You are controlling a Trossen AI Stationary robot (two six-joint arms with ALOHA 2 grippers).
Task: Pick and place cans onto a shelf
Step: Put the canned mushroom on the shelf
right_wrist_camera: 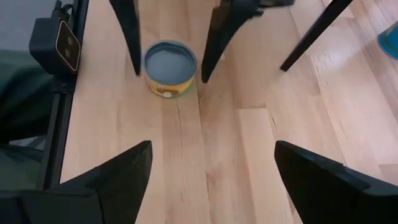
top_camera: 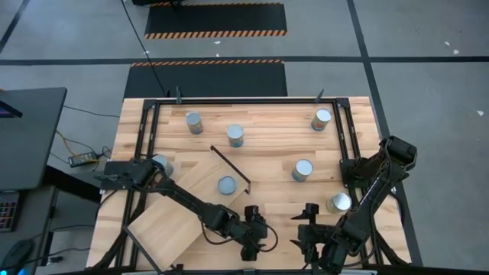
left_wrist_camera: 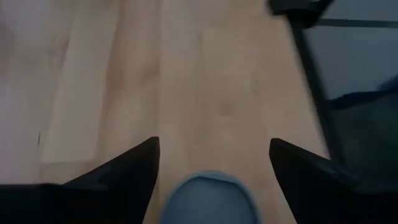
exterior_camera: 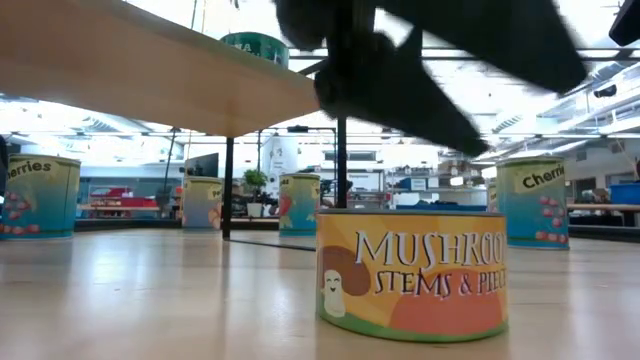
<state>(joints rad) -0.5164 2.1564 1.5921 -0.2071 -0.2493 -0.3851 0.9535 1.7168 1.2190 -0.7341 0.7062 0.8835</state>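
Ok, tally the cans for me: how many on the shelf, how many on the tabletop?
Cans on the shelf: 1
Cans on the tabletop: 7, counting one between the open fingers of the left pincer
Total: 8

Overhead, table-level, two wrist views downward.

1. The left arm reached from the left side toward the near edge's middle — its left gripper [top_camera: 256,238] hung low with the fingers [left_wrist_camera: 127,171] spread wide apart.
2. The right arm folded back along the right side (elbow bent), its right gripper [top_camera: 307,229] near the front edge, fingers [right_wrist_camera: 118,171] likewise wide apart — gripping nothing.
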